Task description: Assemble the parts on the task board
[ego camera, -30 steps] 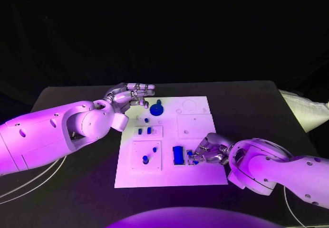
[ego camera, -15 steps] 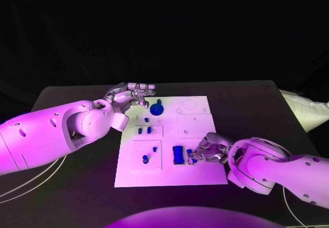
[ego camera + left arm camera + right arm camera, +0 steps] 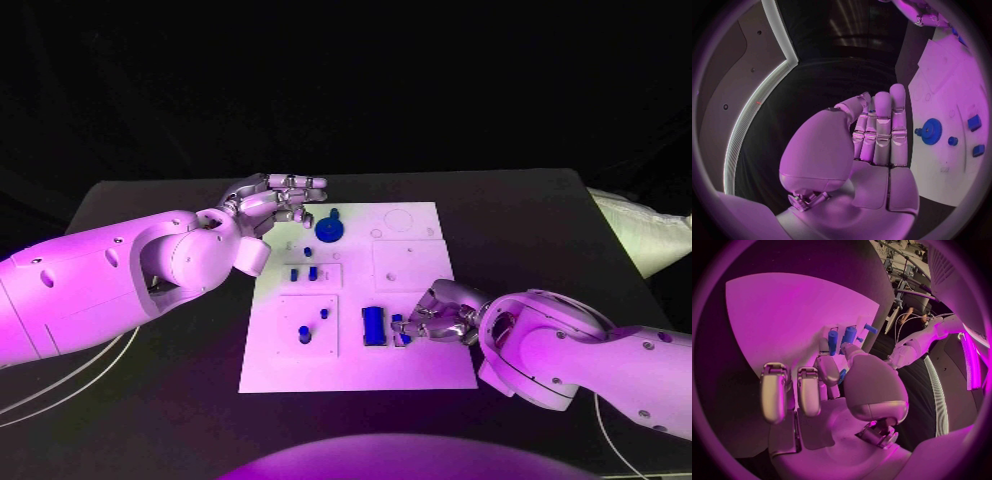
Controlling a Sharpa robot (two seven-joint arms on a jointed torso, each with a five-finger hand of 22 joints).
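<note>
Task board (image 3: 411,375) lies flat mid-desk (image 3: 534,215), white plate w/ several square recesses. Landmark = blue gear (image 3: 332,231) near board's far edge. Recess just nearer than gear, on the board's left half: two small blue pegs (image 3: 303,274) standing side by side. Next recess nearer the robot: two more small blue pieces (image 3: 313,325). Long blue block (image 3: 374,326) upright-ish in slot toward board's near edge, well apart from gear. Left robot hand (image 3: 278,203) hovers just beside the gear, off board's far-left corner; fingers straight and pressed together, thumb alongside, nothing in it per left wrist view (image 3: 879,135). Right robot hand (image 3: 437,318) low over board's near-right part, just beside long blue block; thumb and fingers pinch a small blue part (image 3: 842,376).
</note>
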